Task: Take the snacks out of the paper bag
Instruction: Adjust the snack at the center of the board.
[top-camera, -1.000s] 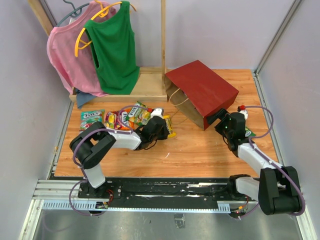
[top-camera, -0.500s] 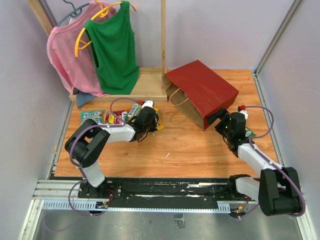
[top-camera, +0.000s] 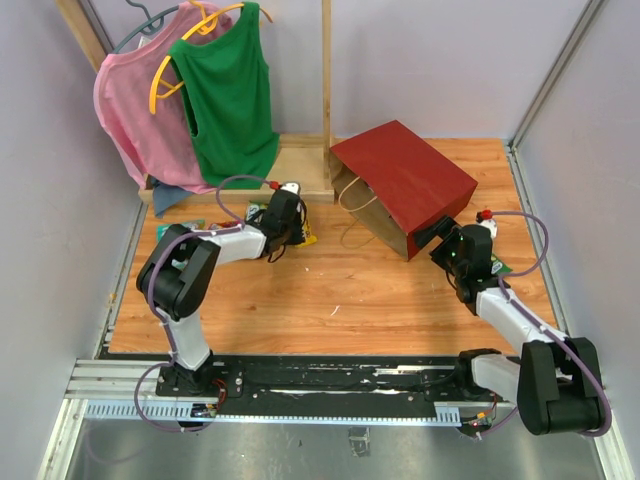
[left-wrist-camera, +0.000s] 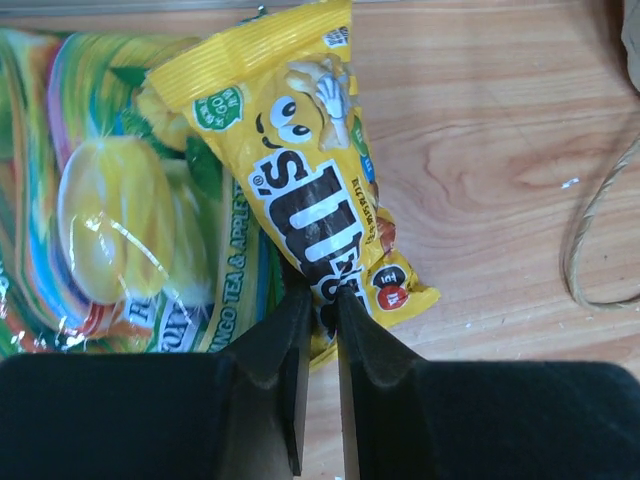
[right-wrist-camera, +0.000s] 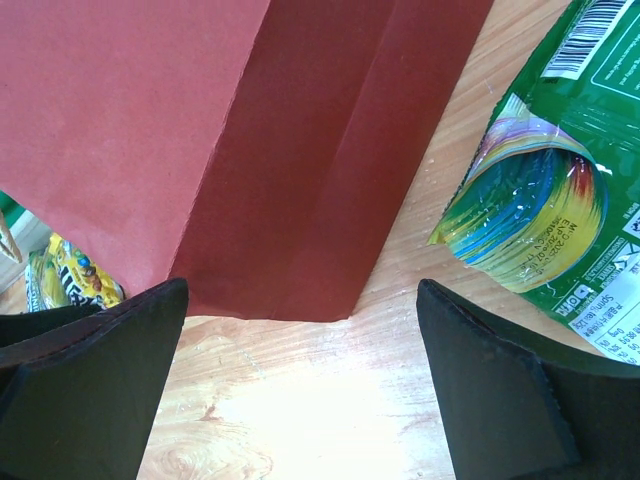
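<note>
The wooden counter (top-camera: 400, 290) carries the red paper bag (top-camera: 405, 185), lying on its side right of centre. Left of centre, a yellow candy packet (left-wrist-camera: 310, 190) sits clenched in the left pincer (left-wrist-camera: 320, 300). The right pincer (right-wrist-camera: 300, 290) gapes released at the bag's corner.

Red paper bag (top-camera: 405, 185) on side; yellow packet (left-wrist-camera: 310, 190) flat beside striped packet (left-wrist-camera: 120, 230).

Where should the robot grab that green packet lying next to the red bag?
The green packet lies flat on the table, so pinch its puffy, rounded end nearest the paper bag, probably coming down from above with the open right gripper; that bulge gives the fingers something to hold.
</note>
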